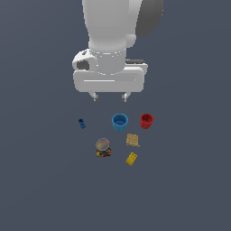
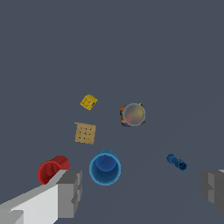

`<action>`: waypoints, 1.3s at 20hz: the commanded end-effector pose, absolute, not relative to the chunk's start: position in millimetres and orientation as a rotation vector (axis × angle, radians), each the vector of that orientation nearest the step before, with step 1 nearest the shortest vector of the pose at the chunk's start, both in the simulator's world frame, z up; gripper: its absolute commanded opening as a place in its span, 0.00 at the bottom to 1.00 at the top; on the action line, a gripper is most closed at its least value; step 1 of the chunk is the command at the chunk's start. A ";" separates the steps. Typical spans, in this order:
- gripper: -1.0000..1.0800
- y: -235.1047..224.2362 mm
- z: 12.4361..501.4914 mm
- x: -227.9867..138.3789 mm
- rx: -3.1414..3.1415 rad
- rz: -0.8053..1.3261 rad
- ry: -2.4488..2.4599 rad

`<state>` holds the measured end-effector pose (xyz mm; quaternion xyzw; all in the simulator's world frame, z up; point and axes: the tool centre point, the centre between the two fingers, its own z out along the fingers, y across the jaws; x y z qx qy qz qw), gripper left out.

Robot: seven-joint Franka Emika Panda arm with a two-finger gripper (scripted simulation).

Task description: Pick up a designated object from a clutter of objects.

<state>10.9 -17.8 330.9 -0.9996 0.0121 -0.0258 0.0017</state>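
Six small things are spread on the dark counter (image 1: 40,189), and the one to be picked up is the jar (image 1: 103,148), a little clear pot with a round silvery-grey lid and red, yellow, blue and orange contents showing below it. It is seen standing upright and apart from the rest: the blue cup (image 1: 120,122) lies beyond it toward the arm, the cracker (image 1: 132,140) and the yellow block (image 1: 131,159) are near it on the exterior view's right, the red cup (image 1: 146,121) is further off on that side, and the tiny blue piece (image 1: 82,123) sits well apart on the exterior view's left. The gripper (image 1: 109,96) is held high above the counter, nearer the cups than the jar, with its jaws spread wide and nothing between them; in the wrist view the jar (image 2: 132,115) is seen from above, between the two fingers (image 2: 70,192) but further out. The jar is judged to be stiff and fairly light, with smooth, curved walls that may well be slippery, so a firm squeeze is called for. It is best taken across the middle of its body, just under the lid, with the jaws brought straight down on opposite sides; enough free room for that appears to be left around it.
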 end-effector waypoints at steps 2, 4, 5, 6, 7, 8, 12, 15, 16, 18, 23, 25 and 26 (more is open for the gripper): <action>0.96 -17.7 331.1 10.9 -3.137 -0.081 0.037; 0.96 -16.9 332.2 10.7 -3.134 -0.084 0.031; 0.96 -16.1 333.1 10.5 -3.131 -0.087 0.026; 0.96 -15.2 334.5 10.2 -3.128 -0.091 0.019; 0.96 -14.1 336.0 9.9 -3.125 -0.094 0.011; 0.96 -13.2 337.3 9.5 -3.122 -0.098 0.005; 0.96 -11.7 340.0 8.7 -3.118 -0.103 -0.003; 0.96 -12.7 337.3 9.9 -3.119 -0.101 -0.003; 0.96 -13.0 335.3 10.9 -3.119 -0.100 -0.005; 0.96 -14.2 329.9 13.6 -3.119 -0.097 -0.010; 0.96 -19.2 307.3 23.8 -3.122 -0.087 -0.031; 0.96 -22.0 294.5 28.9 -3.123 -0.081 -0.042; 0.96 -23.6 287.2 31.7 -3.123 -0.078 -0.049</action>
